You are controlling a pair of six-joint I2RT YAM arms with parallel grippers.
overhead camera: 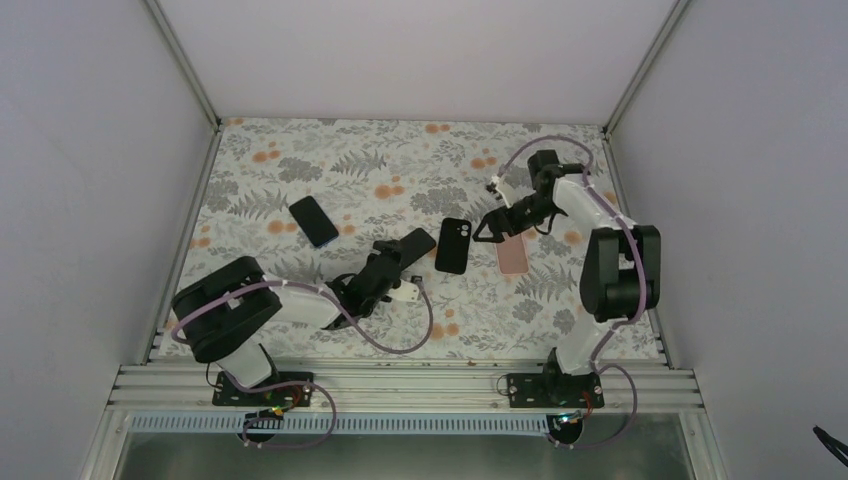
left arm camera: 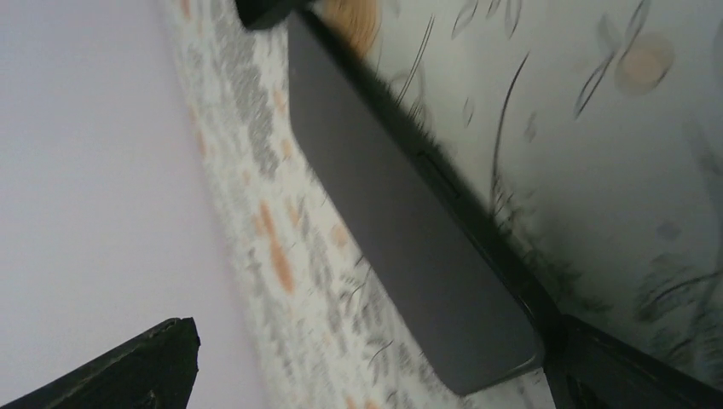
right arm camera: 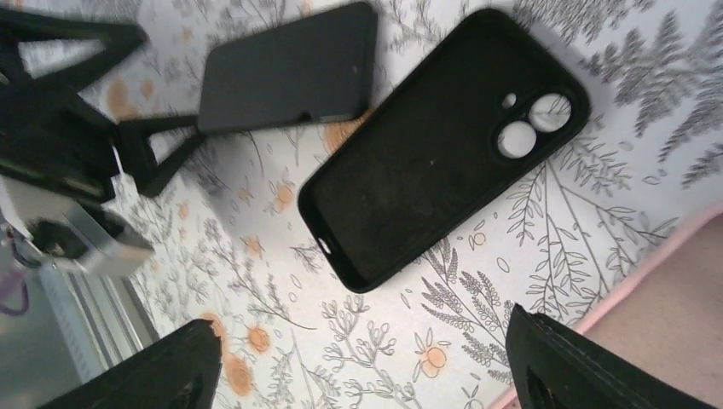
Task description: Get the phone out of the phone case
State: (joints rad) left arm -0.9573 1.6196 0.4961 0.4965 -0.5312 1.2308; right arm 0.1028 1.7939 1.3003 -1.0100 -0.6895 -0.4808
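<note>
The dark phone (overhead camera: 419, 242) lies bare on the floral table, left of the empty black phone case (overhead camera: 453, 245). The case lies inside up, with its camera cutouts showing (right arm camera: 443, 145). In the right wrist view the phone (right arm camera: 290, 72) rests apart from the case, with a strip of table between them. My left gripper (overhead camera: 398, 258) is open around the phone's near end. In its wrist view the phone (left arm camera: 401, 230) sits close to one finger (left arm camera: 622, 375) and far from the other (left arm camera: 128, 366). My right gripper (overhead camera: 488, 231) hovers open just right of the case, with nothing between its fingers (right arm camera: 367, 375).
A second dark phone (overhead camera: 313, 221) lies at mid-left. A pink phone-shaped item (overhead camera: 513, 256) lies under the right gripper and shows at the edge of the right wrist view (right arm camera: 682, 290). Grey walls enclose the table on three sides.
</note>
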